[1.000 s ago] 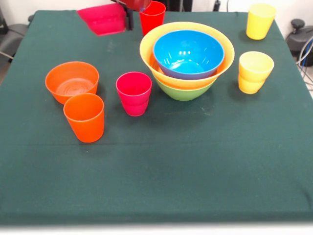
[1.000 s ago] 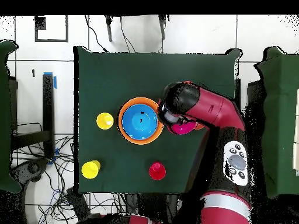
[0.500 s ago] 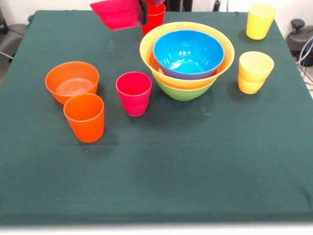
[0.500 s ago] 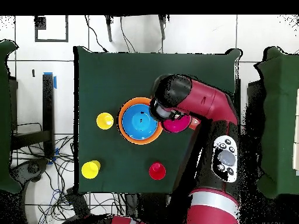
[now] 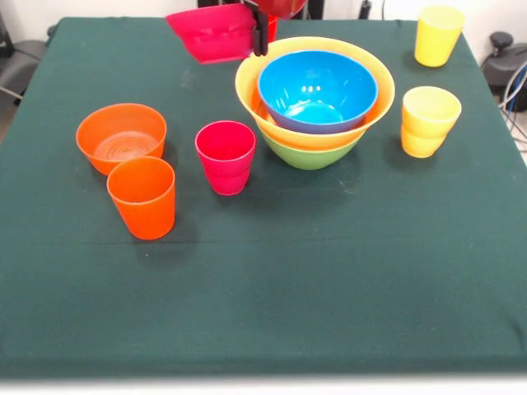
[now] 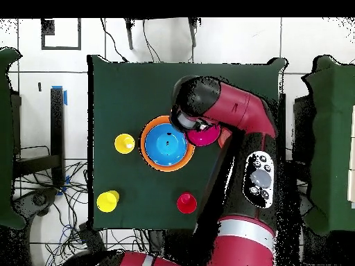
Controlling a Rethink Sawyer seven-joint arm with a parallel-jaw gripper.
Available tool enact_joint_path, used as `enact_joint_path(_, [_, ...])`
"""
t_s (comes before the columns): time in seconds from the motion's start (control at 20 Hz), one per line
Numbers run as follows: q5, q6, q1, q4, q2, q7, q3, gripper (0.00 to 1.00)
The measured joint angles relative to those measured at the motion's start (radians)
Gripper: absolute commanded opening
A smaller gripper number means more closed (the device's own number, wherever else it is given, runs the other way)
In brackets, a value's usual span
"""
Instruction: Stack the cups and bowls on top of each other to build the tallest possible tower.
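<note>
My gripper [image 5: 259,34] is shut on the rim of a magenta-pink bowl [image 5: 216,33], which hangs tilted in the air just left of the tower [image 5: 314,103]. The tower is a green bowl [image 5: 309,155] at the base, a wide yellow bowl [image 5: 379,103] in it, and a blue bowl [image 5: 317,86] on top. On the table stand an orange bowl [image 5: 121,136], an orange cup [image 5: 142,197], a magenta-pink cup [image 5: 226,156] and two yellow cups [image 5: 430,121] [image 5: 437,34]. From above, the pink bowl [image 6: 206,136] shows beside the blue bowl [image 6: 166,143]. The red cup [image 6: 186,203] shows whole only in the overhead view.
The red arm [image 6: 236,118] reaches over the table's right half in the overhead view and hides the orange pieces there. The yellow cups [image 6: 125,143] [image 6: 108,201] stand left of the tower in that view. The green cloth [image 5: 329,280] covers the table.
The gripper has carried the magenta-pink bowl to the right in the front view, from the back left to the tower's rim. The arm has swung with it; nothing else moved.
</note>
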Motion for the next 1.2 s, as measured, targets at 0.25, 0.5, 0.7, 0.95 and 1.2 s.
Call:
enact_joint_path(0.25, [0.011, 0.007, 0.001, -0.012, 0.001, 0.006, -0.001, 0.00])
enact_joint_path(0.5, [0.016, 0.007, 0.003, -0.013, 0.001, 0.006, -0.003, 0.00])
enact_joint_path(0.7, [0.016, 0.007, 0.011, -0.020, 0.005, 0.007, -0.009, 0.00])
enact_joint_path(0.95, [0.027, 0.007, 0.039, -0.022, 0.013, 0.019, -0.024, 0.00])
enact_joint_path(1.2, [0.044, 0.007, 0.087, -0.022, 0.039, 0.067, -0.040, 0.00])
